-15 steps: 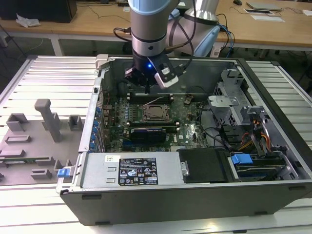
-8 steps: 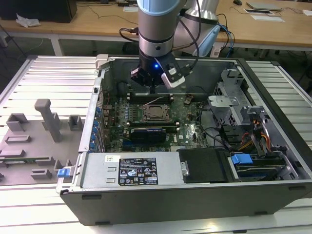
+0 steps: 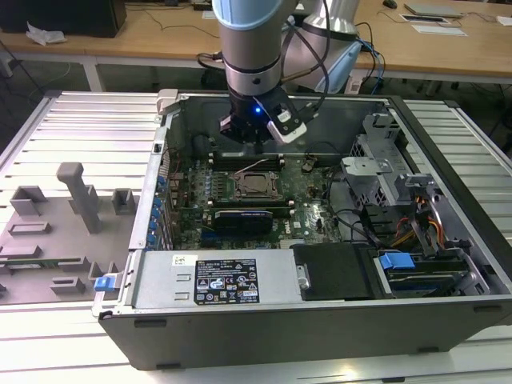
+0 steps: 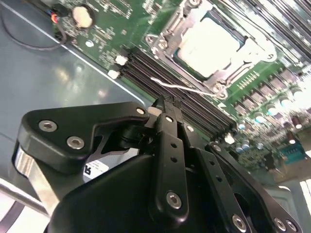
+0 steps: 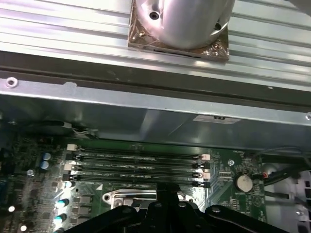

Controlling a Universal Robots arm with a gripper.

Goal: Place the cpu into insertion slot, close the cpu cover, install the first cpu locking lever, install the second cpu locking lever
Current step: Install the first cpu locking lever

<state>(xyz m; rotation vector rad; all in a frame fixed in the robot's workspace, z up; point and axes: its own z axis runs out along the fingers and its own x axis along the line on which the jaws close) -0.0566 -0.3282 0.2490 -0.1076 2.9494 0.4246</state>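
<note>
The cpu (image 4: 209,44) lies pale and flat in the insertion slot (image 3: 258,186) on the green board. The cpu cover (image 4: 167,30) lies down around it as a metal frame. A thin silvery locking lever (image 4: 181,88) sticks out from the socket's side toward the memory slots; in the exterior view this locking lever (image 3: 256,166) rises toward my gripper. My gripper (image 3: 254,146) hangs above the memory slots just behind the socket. In the second wrist view the gripper (image 4: 163,104) has its black fingers (image 4: 166,136) pressed together at the tips, with nothing between them.
Long black memory slots (image 5: 141,167) run between the socket and the case's back wall (image 5: 146,121). A black card (image 3: 244,218) sits in front of the socket. Drive cages and cables (image 3: 408,216) stand at the exterior view's right, and a grey fixture plate (image 3: 56,232) lies at its left.
</note>
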